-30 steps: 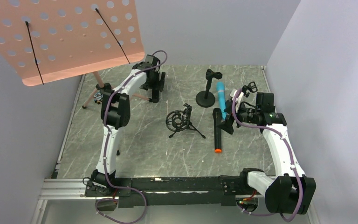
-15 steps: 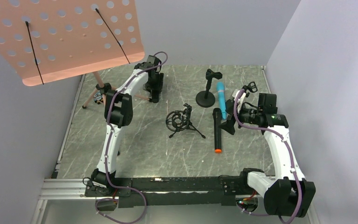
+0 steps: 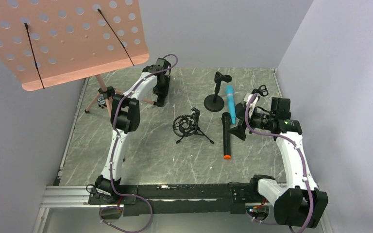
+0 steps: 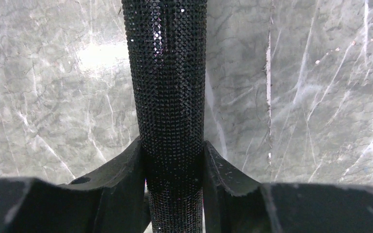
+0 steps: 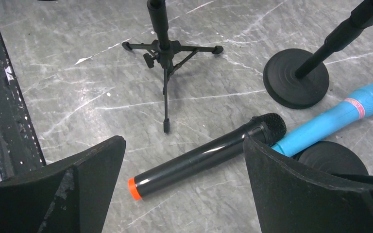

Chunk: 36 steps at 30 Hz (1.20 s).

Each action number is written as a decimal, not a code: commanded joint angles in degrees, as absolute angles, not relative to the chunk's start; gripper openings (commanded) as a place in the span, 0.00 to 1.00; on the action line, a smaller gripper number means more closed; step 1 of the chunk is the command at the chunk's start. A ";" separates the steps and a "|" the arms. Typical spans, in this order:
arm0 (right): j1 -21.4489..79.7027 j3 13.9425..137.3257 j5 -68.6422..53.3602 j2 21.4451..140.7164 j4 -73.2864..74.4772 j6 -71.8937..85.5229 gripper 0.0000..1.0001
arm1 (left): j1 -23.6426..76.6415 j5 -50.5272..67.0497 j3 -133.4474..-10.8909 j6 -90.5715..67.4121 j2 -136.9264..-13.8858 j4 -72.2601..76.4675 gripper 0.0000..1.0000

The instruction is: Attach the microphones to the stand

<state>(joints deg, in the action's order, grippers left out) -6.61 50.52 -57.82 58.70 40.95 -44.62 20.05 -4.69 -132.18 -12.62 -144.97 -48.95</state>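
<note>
A black microphone with a studded body runs straight up the left wrist view, and my left gripper is shut on it, both fingers pressed against its sides. In the top view that gripper is near the back of the table, just left of centre. My right gripper hangs open over the all-black microphone with the orange end, which lies flat. The blue microphone lies beside its head. A tripod stand with a shock mount and a round-base stand are upright mid-table.
An orange perforated music-stand panel overhangs the far left corner, its legs next to my left arm. Another round black base sits under my right finger. Grey walls close the table's sides and back.
My left gripper has closed onto the studded black microphone. The right arm has edged slightly and stays open over the orange-ended microphone.
</note>
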 commanded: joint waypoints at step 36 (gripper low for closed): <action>-9.45 53.79 -64.40 58.64 44.12 -48.16 0.98 | 32.45 20.75 -132.45 -7.27 -116.39 -32.93 0.00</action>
<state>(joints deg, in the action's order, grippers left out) -8.71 51.48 -61.82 58.57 43.75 -46.37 30.85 15.73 -131.98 -7.94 -123.76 -37.32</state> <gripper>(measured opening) 0.976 0.430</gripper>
